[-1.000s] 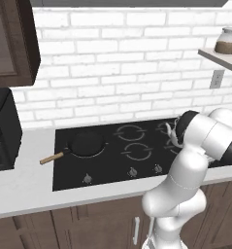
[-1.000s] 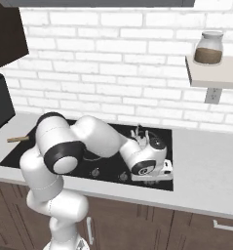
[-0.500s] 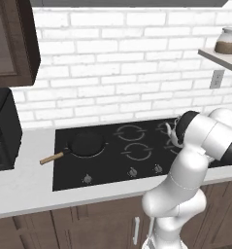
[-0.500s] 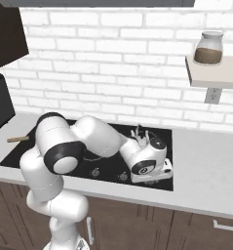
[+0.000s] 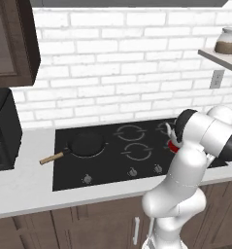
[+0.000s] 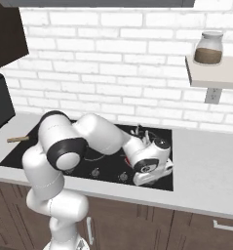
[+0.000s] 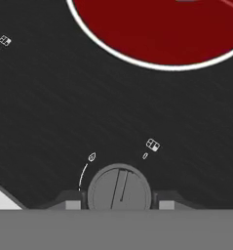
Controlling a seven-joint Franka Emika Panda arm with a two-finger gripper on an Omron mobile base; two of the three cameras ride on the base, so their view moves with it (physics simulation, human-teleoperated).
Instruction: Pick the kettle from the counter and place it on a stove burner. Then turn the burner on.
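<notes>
gripper [image 7: 119,205] clamped on control knob [image 7: 119,191] | change: burner was dark, now glows red | kettle [image 6: 140,134] sits behind | task looks done

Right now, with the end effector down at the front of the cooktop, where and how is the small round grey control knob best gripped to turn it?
Grip the small round grey control knob across its rim, coming straight down along its axis. It is a flat disc standing up from the black glass cooktop, and the end effector fingers already flank it on opposite sides. The bright red burner disc lies beyond.
</notes>
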